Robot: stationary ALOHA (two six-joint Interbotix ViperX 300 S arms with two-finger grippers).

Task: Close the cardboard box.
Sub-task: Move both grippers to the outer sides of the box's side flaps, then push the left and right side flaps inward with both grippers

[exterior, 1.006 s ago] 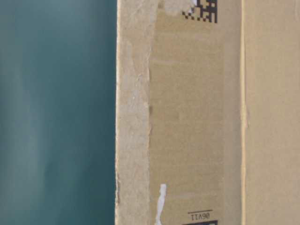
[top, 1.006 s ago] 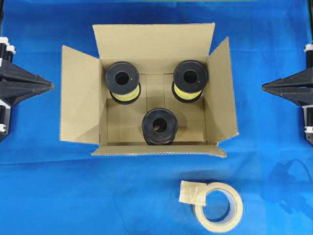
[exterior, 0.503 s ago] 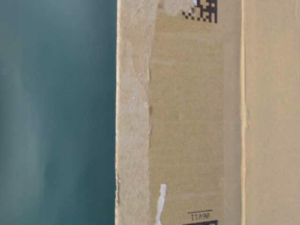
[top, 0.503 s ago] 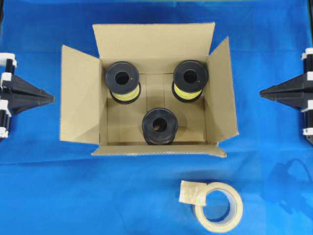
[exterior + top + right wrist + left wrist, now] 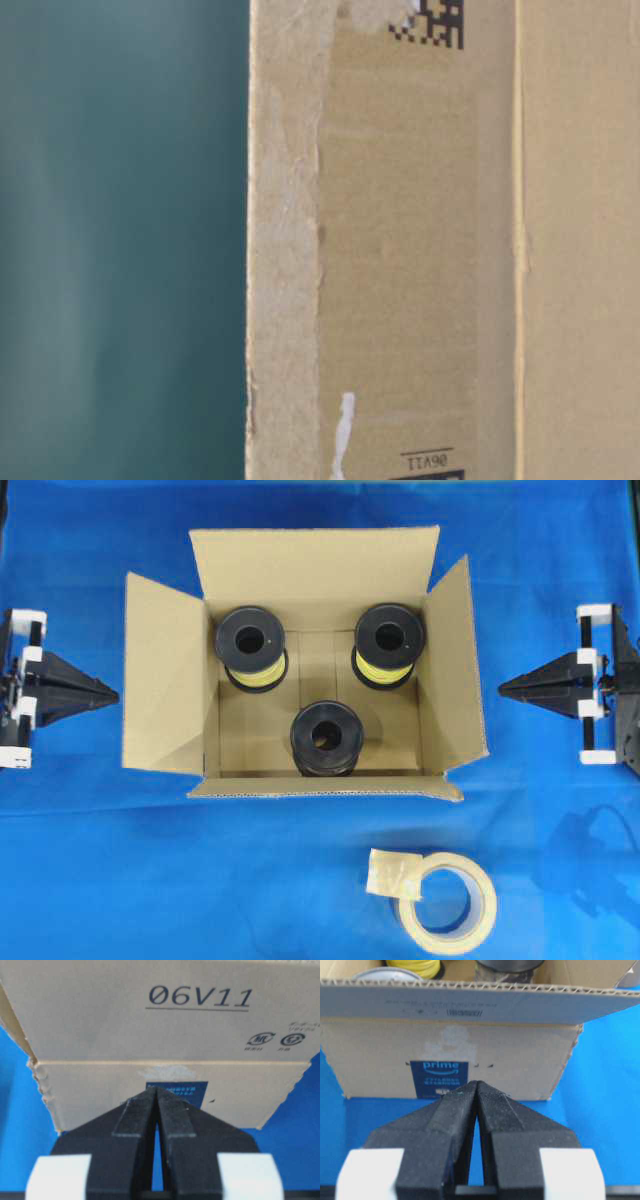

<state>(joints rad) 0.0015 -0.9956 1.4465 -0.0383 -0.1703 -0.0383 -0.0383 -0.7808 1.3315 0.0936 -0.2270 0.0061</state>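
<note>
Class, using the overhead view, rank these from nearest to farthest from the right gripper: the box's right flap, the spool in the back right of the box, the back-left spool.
Measured from the right gripper:
1. Right flap, the box's near side.
2. Back-right spool, inside the box.
3. Back-left spool, across the box.

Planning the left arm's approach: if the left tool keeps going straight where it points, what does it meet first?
Probably the cardboard box: the left tool points at its folded-out left flap, with only blue cloth between.
</note>
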